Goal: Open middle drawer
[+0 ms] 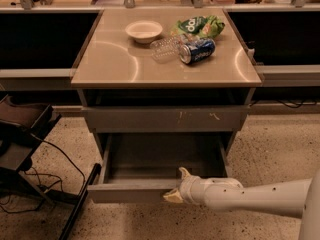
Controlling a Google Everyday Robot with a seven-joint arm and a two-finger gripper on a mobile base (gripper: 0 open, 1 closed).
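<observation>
Grey middle drawer (130, 191) stands well out, my end effector (176, 185) clenched on its front lip, right of centre; an off-centre pull could skew and jam it.

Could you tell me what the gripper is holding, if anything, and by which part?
The gripper holds the middle drawer by the top edge of its front panel, its fingers either side of it.
</observation>
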